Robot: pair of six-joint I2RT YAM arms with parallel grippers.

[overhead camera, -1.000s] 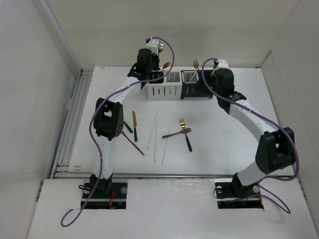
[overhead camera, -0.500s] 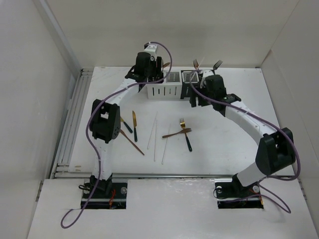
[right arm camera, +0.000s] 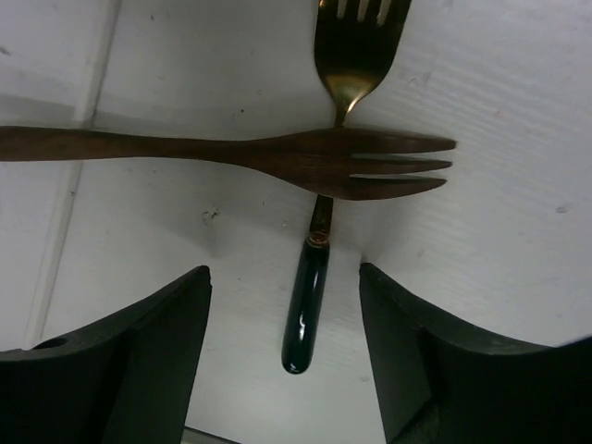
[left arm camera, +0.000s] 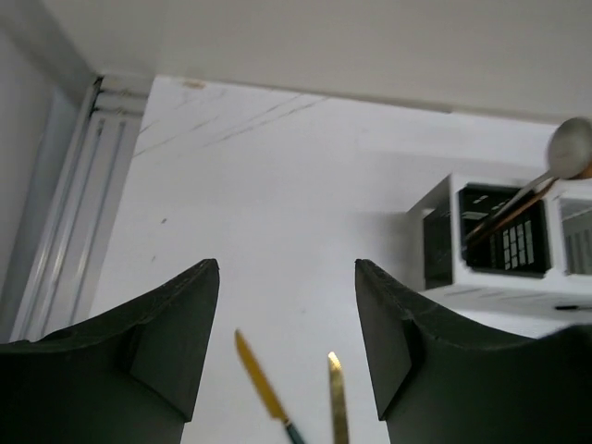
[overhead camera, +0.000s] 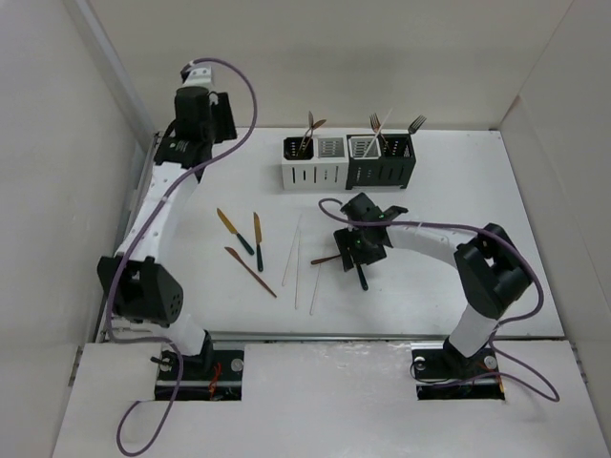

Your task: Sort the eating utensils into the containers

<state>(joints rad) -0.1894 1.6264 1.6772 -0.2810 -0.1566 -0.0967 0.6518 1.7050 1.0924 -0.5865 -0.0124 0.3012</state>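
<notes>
Pick-up step: right gripper (right arm camera: 282,370), spread and empty, hovers over a green-handled gold fork (right arm camera: 308,305) crossed by a copper fork (right arm camera: 277,153), tines toward 3 o'clock; left gripper (left arm camera: 287,351) spread, moving left. Likely next: pinch the green-handled fork, carry it to the white and black slotted boxes (overhead camera: 315,177) at 12 o'clock.
</notes>
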